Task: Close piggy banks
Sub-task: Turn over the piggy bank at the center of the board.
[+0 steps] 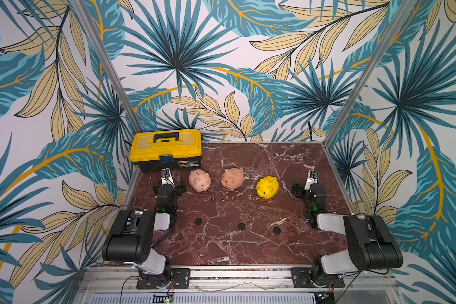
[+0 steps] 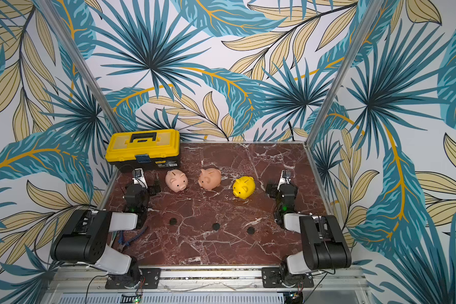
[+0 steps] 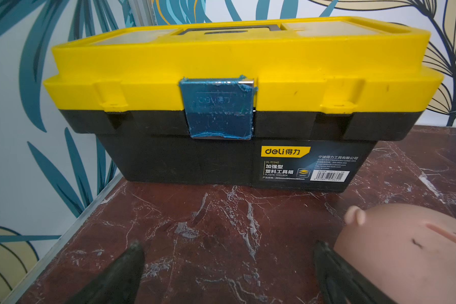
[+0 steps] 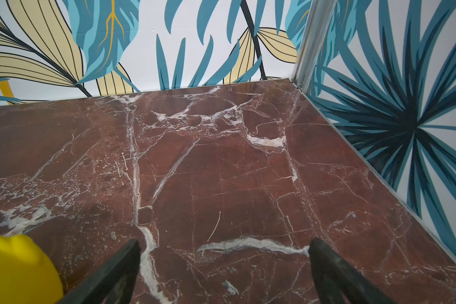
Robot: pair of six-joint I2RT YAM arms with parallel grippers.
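Three piggy banks stand in a row across the middle of the marble table [image 1: 221, 244]: a pink one [image 1: 199, 179], a peach one [image 1: 232, 179] and a yellow one [image 1: 267, 186]. My left gripper [image 3: 228, 244] is open and empty over bare marble, left of the pink piggy bank [image 3: 406, 250] and facing the toolbox. My right gripper [image 4: 223, 243] is open and empty too, with the yellow piggy bank [image 4: 16, 265] just beside one finger. In both top views each gripper is raised above the table at its own end of the row, left [image 1: 166, 177] and right [image 1: 311, 179].
A yellow-and-black toolbox [image 1: 166, 150], lid shut, stands at the back left, close ahead of my left gripper [image 3: 234, 92]. Three small black discs [image 1: 198, 221] [image 1: 241, 226] [image 1: 276, 230] lie on the marble nearer the front. Leaf-patterned walls enclose the table on three sides.
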